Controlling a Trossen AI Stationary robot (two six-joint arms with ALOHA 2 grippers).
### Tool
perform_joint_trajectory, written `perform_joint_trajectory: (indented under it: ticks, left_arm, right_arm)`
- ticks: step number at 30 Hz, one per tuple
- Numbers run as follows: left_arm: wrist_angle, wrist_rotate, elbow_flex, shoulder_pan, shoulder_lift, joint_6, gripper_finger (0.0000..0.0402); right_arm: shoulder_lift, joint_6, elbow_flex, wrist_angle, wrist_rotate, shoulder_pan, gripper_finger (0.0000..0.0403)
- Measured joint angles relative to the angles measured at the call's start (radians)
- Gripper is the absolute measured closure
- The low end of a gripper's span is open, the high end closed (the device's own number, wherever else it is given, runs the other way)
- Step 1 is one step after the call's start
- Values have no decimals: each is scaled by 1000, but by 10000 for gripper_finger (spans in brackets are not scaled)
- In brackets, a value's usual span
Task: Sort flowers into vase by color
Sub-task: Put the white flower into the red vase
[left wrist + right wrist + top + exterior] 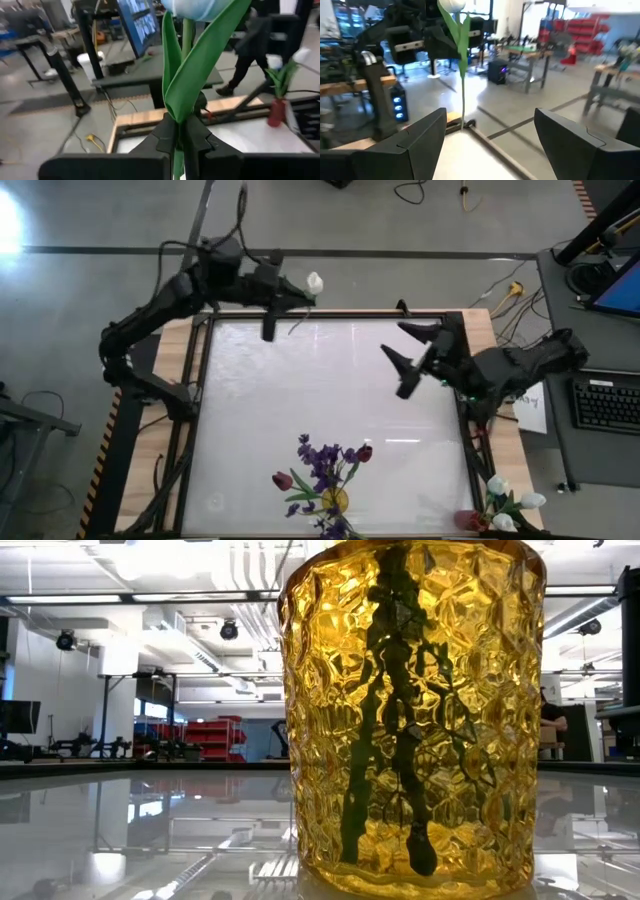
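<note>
My left end effector [285, 298] is up at eleven o'clock on the surface [330, 390], clamped tight on the green stem of a white tulip [315, 282], bud hanging just past the far edge. From the left wrist the fingers [165, 137] pinch stem and leaf together, high up, just beneath the bud. My right end effector [410, 360] hovers at about two o'clock, spread wide and empty, and its wrist camera looks straight across at that tulip.

The yellow vase [334, 500] sits at six o'clock, holding purple sprigs [322, 455] and dark red tulips [283, 480] together. At five o'clock, on the corner of the white surface, a red vase [467, 520] carries more white tulips [510, 505].

I reckon this stem is light and springy, thin enough to swing or twist in the grip. The bud looks soft, so I'd keep off it. If I pass it over, I'd take bare stem below the leaves, where there's something firm to bite.
</note>
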Motion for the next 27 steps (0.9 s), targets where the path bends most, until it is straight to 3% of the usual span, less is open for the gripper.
perform_joint_trajectory:
  ticks: [5,9,13,27]
  left_arm:
    - [101,-144,-2,-140,64,-1,402]
    - [189,-241,-1,-220,108,-10,402]
    - [280,-329,-1,-270,142,-17,402]
    - [446,-357,0,-325,228,-41,401]
  right_arm:
    - [82,-169,0,214,0,-49,122]
    - [119,-194,-1,337,-2,-70,140]
    - [128,-194,0,352,-78,-70,156]
    - [129,-175,0,353,-98,-89,197]
